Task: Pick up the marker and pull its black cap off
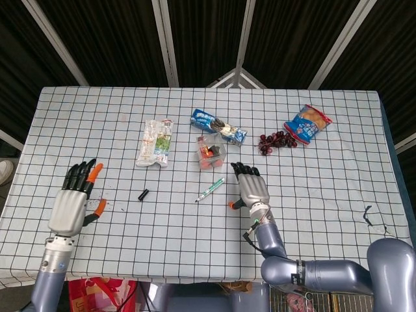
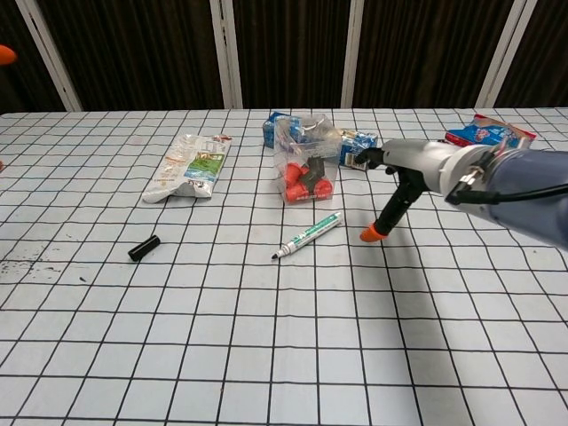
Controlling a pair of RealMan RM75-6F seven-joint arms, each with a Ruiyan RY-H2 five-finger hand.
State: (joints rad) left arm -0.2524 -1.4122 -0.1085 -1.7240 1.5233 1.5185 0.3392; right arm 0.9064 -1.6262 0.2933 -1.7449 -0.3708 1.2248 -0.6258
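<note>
The green-and-white marker (image 1: pixel 210 189) (image 2: pixel 309 234) lies uncapped on the checked tablecloth, tip toward the near left. Its black cap (image 1: pixel 143 194) (image 2: pixel 144 248) lies apart on the cloth, well to the left of the marker. My right hand (image 1: pixel 252 190) (image 2: pixel 410 174) hovers just right of the marker, fingers extended and holding nothing. Further left, my left hand (image 1: pixel 73 201) is raised near the table's left side, fingers spread and empty. In the chest view only an orange fingertip (image 2: pixel 4 53) of it shows at the frame edge.
A clear box of red pieces (image 1: pixel 210 151) (image 2: pixel 303 170) stands just behind the marker. A white snack bag (image 1: pixel 155 142) (image 2: pixel 190 167), a blue packet (image 1: pixel 218 127), dark red fruit (image 1: pixel 276 140) and a chip bag (image 1: pixel 307 123) lie further back.
</note>
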